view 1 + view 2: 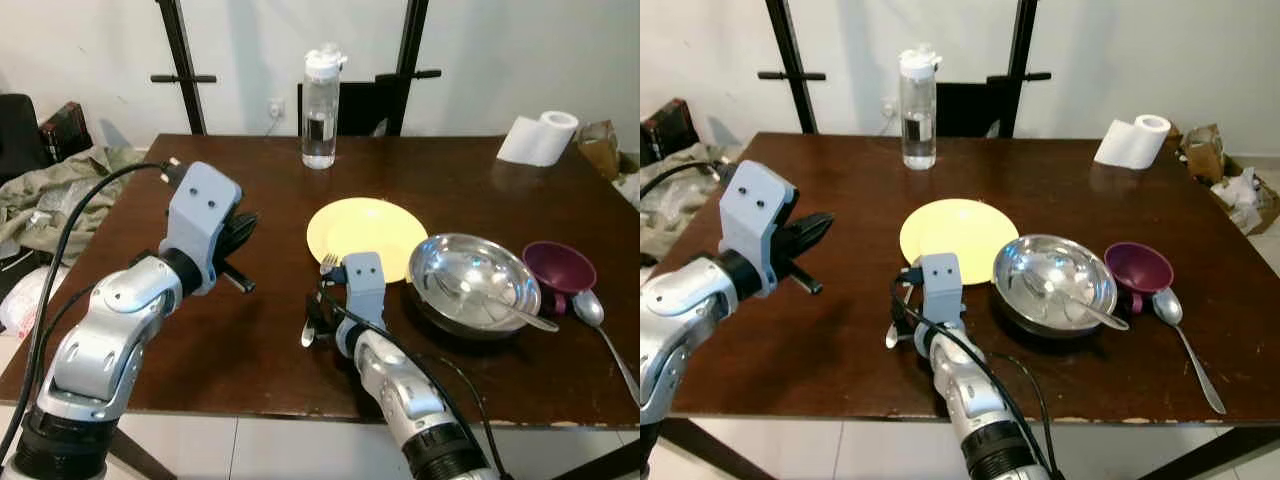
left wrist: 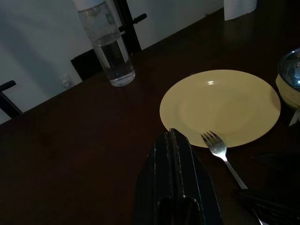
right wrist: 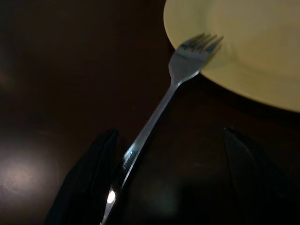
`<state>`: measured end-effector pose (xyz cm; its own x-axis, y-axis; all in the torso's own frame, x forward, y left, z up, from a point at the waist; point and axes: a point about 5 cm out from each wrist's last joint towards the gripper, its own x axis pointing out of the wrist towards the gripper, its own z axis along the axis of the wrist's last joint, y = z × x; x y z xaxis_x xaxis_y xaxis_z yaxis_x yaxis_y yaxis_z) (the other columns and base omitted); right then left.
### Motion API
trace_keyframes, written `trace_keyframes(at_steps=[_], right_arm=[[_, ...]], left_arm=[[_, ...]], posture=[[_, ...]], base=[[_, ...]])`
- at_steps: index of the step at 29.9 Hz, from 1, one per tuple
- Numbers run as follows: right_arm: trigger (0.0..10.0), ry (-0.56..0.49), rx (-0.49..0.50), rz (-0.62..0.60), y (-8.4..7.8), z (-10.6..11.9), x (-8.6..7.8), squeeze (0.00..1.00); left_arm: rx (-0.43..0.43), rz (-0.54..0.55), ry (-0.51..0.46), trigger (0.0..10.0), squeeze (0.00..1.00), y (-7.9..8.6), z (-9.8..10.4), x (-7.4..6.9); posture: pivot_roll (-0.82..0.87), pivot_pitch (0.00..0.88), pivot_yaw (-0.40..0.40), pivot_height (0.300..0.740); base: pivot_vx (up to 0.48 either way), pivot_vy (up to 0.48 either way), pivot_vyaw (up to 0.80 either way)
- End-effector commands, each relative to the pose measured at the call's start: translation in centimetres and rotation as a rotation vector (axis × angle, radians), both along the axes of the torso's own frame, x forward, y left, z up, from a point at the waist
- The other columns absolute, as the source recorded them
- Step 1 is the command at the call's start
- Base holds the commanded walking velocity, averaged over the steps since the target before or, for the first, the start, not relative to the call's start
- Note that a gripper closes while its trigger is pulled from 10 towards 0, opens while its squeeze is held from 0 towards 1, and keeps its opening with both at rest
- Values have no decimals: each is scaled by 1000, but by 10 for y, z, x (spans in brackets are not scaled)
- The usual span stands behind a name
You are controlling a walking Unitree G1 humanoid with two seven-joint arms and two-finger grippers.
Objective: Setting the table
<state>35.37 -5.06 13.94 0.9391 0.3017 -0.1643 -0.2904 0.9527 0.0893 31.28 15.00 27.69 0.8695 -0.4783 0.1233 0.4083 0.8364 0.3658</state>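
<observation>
Hovering at 9 o'clock over bare tabletop, left gripper (image 1: 243,228) has its fingers pressed together, holding nothing; open wood all round it out to the table (image 1: 130,240) left edge. Water bottle (image 1: 320,108) stands at 12, near the far edge. Yellow plate (image 1: 365,235) sits centre. Fork (image 3: 161,110) lies at 6 of the plate, tines resting on its rim, handle running back toward the near edge. Right gripper (image 3: 171,187) is low over the handle, fingers spread wide either side, not touching it. Steel bowl (image 1: 470,283) with a utensil inside touches the plate at 4. Maroon cup (image 1: 558,270) just beside it, spoon (image 1: 600,325) beyond, close to the right edge. Paper roll (image 1: 540,138) at 2, far corner.
</observation>
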Motion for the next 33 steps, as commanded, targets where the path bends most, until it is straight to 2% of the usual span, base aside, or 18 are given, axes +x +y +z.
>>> trace_keyframes(at_steps=[1, 11, 23, 24, 25, 26, 27, 28, 31, 32, 33], right_arm=[[10000, 43, 0, -12, 1, -8, 1, 0], [10000, 62, 10, -25, 1, -10, 6, 0], [10000, 85, -78, -22, 5, -15, 12, 0], [6980, 94, -115, -14, 6, -18, 11, 0], [6980, 94, -115, -14, 6, -18, 11, 0], [5412, 103, -152, -6, 6, -22, 11, 0], [5412, 103, -152, -6, 6, -22, 11, 0], [2431, 110, -192, 2, 5, -27, 10, 0], [2431, 110, -192, 2, 5, -27, 10, 0], [0, 115, -218, 6, 5, -30, 9, 0], [0, 115, -218, 6, 5, -30, 9, 0]], left_arm=[[1, -24, 11, 10000, 0, -3, -2, -5], [-10, -30, 21, 10000, 0, -4, -4, -8], [-9, -34, 33, 10000, 0, -5, -7, -9], [-11, -31, 37, 10000, 0, -5, -8, -9], [-11, -31, 37, 10000, 0, -5, -8, -9], [-13, -29, 40, 10000, 0, -5, -8, -9], [-13, -29, 40, 10000, 0, -5, -8, -9], [-16, -27, 43, 10000, 0, -6, -9, -9], [-16, -27, 43, 10000, 0, -6, -9, -9], [-19, -26, 45, 10000, 0, -6, -9, -9], [-19, -26, 45, 10000, 0, -6, -9, -9]], posture=[[170, 169, 84, 740], [177, 166, 81, 740], [181, 168, 71, 740], [180, 169, 70, 740], [180, 169, 70, 740], [178, 171, 69, 740], [178, 171, 69, 740], [177, 172, 68, 740], [177, 172, 68, 740], [176, 172, 67, 740], [176, 172, 67, 740]], base=[[0, 0, 0], [0, 0, 0], [0, 0, 0], [0, 0, 0], [0, 0, 0], [0, 0, 0], [0, 0, 0], [0, 0, 0], [0, 0, 0], [0, 0, 0], [0, 0, 0]])
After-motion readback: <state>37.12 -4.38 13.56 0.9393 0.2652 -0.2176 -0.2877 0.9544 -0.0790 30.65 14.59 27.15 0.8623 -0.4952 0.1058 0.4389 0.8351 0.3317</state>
